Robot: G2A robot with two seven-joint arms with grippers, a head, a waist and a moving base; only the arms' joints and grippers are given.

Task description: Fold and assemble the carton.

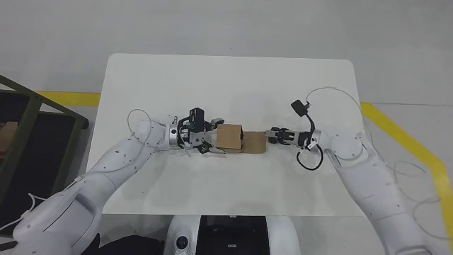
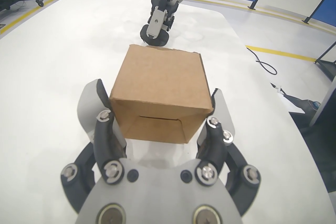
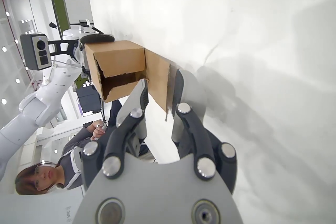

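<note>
A small brown carton (image 1: 229, 137) is held on its side above the middle of the white table. My left gripper (image 2: 157, 97) is shut on it, one finger (image 2: 98, 93) against each side wall at its closed end (image 2: 157, 128). At the opposite end a flap (image 3: 157, 78) sticks out above the table. My right gripper (image 3: 160, 79) is partly open there, with one fingertip (image 3: 143, 86) on the carton side of the flap and the other between flap and table. Seen from above, the left gripper (image 1: 210, 140) and right gripper (image 1: 270, 136) face each other across the carton.
The table (image 1: 177, 78) has bare surface on all sides of the carton. A dark rack (image 1: 28, 127) stands on the floor beyond the table's left edge. Yellow floor tape (image 1: 396, 134) runs past the right edge.
</note>
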